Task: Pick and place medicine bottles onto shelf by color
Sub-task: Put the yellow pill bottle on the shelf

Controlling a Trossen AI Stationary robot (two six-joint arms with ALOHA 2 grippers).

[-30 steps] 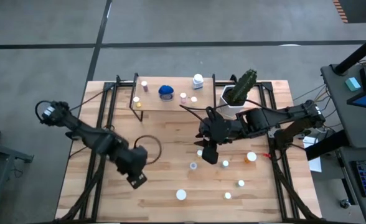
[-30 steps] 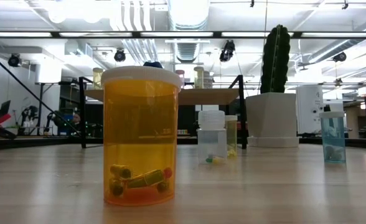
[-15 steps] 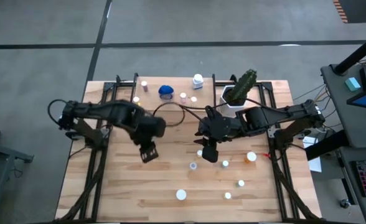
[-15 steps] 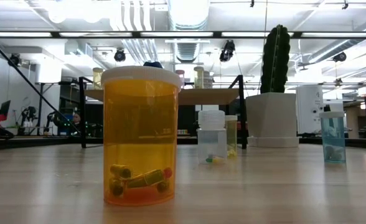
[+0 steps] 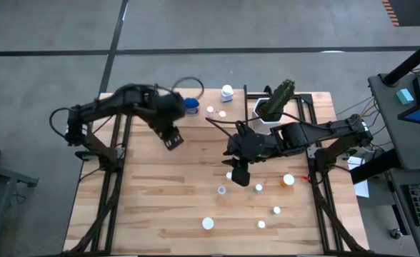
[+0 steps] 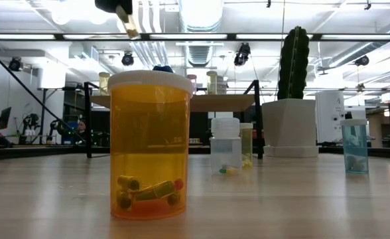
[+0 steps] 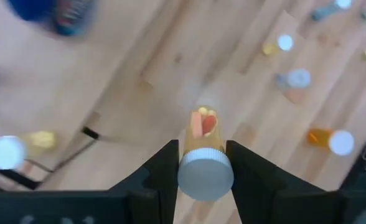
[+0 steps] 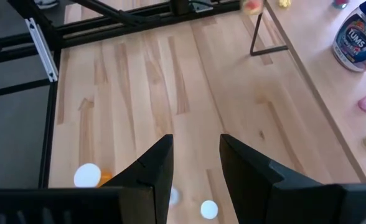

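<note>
Since one second ago, my left arm has swung from the near-left part of the table (image 5: 153, 214) up toward the shelf (image 5: 196, 123); the right arm has not shifted.

Left gripper (image 7: 200, 163): its fingers are closed on a small bottle (image 7: 203, 155) with a white cap and yellow body, orange pills showing inside. In the high view the left gripper (image 5: 171, 137) hangs over the shelf's left end, beside the large blue bottle (image 5: 191, 106).

Right gripper (image 8: 195, 163): fingers partly open, nothing between them. It hovers mid-table above the loose bottles (image 5: 258, 188).

Handling notes, as I judge them:
- The bottle is rigid plastic, light, mostly empty; the smooth round wall may slip or rotate in the grip.
- Hold is at the cap end, one finger on each side. The cap is the widest, stiffest section, a sound place to grip.
- Set it down upright; a light, narrow bottle tips easily on release.

Remaining bottles lie scattered on the table's near right; an orange bottle (image 6: 150, 146) stands close to the low camera.
</note>
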